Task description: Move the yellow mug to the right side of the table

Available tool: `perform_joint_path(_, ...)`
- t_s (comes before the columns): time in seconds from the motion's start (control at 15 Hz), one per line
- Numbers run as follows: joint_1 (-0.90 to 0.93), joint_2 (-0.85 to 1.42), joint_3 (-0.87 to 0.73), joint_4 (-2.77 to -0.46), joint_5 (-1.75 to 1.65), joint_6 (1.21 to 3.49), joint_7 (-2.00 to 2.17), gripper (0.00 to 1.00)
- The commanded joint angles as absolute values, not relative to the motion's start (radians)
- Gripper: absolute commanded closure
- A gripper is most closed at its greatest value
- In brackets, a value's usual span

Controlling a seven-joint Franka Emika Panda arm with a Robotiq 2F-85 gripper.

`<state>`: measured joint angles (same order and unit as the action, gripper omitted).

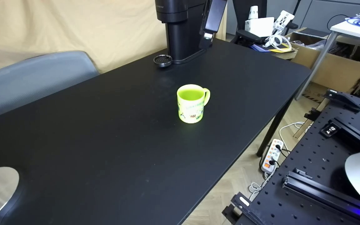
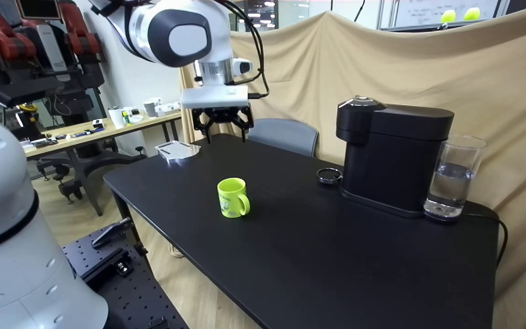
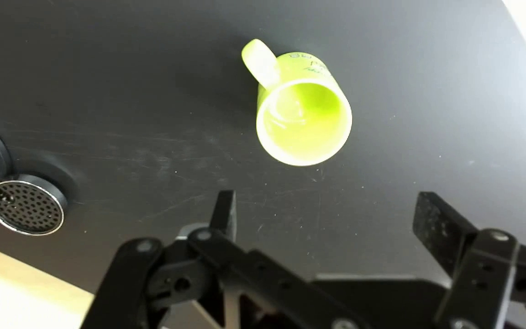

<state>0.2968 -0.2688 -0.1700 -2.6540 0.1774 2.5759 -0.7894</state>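
Across the black table (image 2: 299,265), going left to right in an exterior view, a shiny metal tray (image 2: 178,150) is lying at the far end, probably to be out of the way. Next, the gripper (image 2: 226,138) is hanging in the air, its fingers (image 3: 441,228) spread and holding nothing, presumably for a grasp from above; the bent Panda arm (image 2: 190,36) is pointing it downward. Nearer the camera, the yellow mug (image 2: 232,198) is standing upright by itself, clear of the fingers. Farther right, the coffee machine (image 2: 395,160) is sitting near the curtain (image 2: 381,68), seemingly leaving room for the move.

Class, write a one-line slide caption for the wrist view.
Open gripper above the black table, yellow mug upright and ungrasped, a perforated tray at far left.
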Motion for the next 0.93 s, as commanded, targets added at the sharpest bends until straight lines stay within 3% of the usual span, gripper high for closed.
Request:
perform_joint_path(0.0, 0.254, -0.259, -0.122, -2.652, 0.192, 2.577, -0.799, 0.0)
perform_joint_path(0.33, 0.225, -0.276, -0.086, -2.654, 0.132, 2.568, -0.798, 0.0)
perform_joint_path(0.87, 0.176, -0.023, -0.059, -2.596, 0.139, 2.727, -0.792, 0.0)
